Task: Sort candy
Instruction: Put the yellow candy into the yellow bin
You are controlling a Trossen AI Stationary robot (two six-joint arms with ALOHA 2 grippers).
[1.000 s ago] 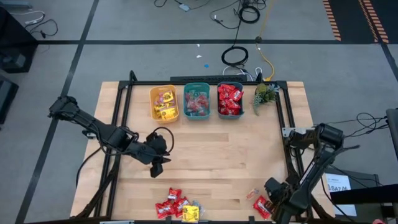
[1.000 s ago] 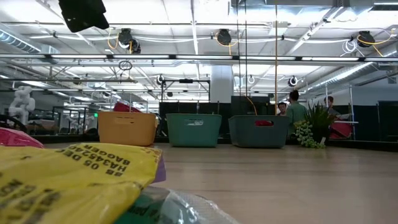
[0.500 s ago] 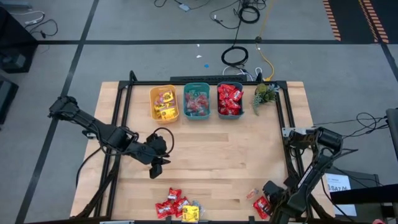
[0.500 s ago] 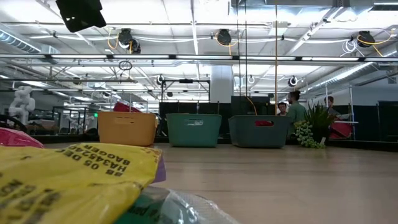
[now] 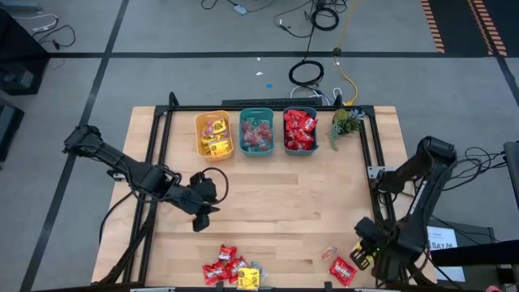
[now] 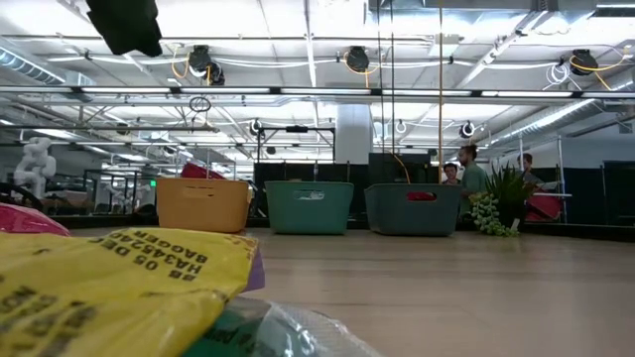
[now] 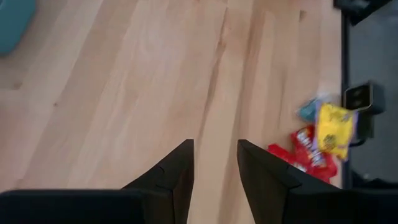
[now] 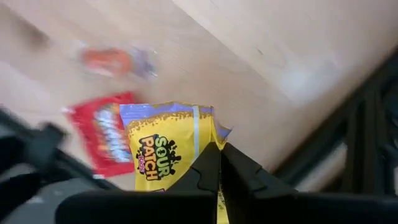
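1. Candy is what I'm sorting: a yellow packet (image 8: pixel 163 148) hangs pinched by its edge between my right gripper (image 8: pixel 217 163) fingers, which are shut tight on it, above the table's near right corner (image 5: pixel 366 253).
2. It looks light, thin and limp, with a glossy, likely slippery wrapper; a sealed edge seems the firmest place to grip, and it may swing as I carry it.
3. Below it lie a red packet (image 8: pixel 104 134) and a tiny clear-wrapped piece (image 8: pixel 115 61) on the wood.
4. More candy sits in a loose pile (image 5: pixel 231 268) at the near edge, well apart from my catch.
5. My left gripper (image 5: pixel 203 216) hovers mid-table, fingers apart, holding nothing.
6. At the far side stand three bins side by side: the yellow bin (image 5: pixel 214 135) holds yellow packets, the teal bin (image 5: pixel 257 133) small clear-wrapped pieces, and the third bin (image 5: pixel 300 130) red packets.
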